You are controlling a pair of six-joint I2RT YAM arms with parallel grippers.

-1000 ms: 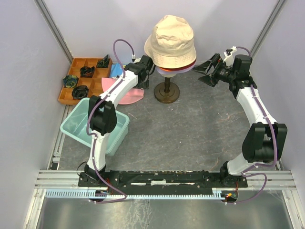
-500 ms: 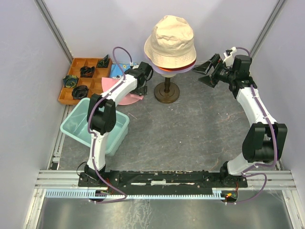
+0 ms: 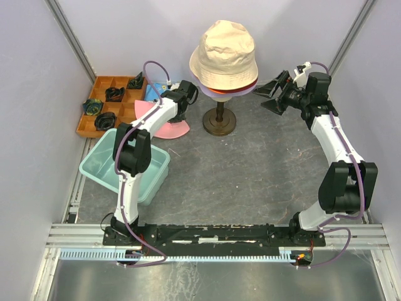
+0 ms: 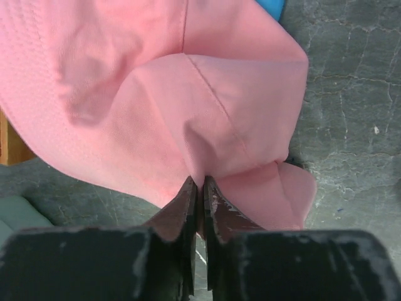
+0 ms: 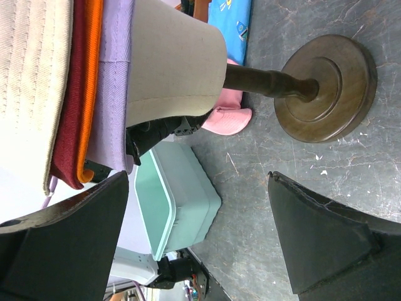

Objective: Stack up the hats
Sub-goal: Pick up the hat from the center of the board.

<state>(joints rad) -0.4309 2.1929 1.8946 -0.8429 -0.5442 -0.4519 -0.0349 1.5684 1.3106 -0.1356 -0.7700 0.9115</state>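
The left jaws pinch a fold of the pink hat (image 4: 188,113), which lies on the tabletop (image 3: 250,169) just left of the stand (image 3: 219,122), the stacked hats (image 3: 222,53) up to its right, where the right jaws hang spread.

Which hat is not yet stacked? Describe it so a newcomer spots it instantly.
Start at the mannequin stand, far centre in the top view. Just left of its round base is the pink hat, its fabric pinched by the left end effector. It is the only pink hat, and the only one not up on that stand.
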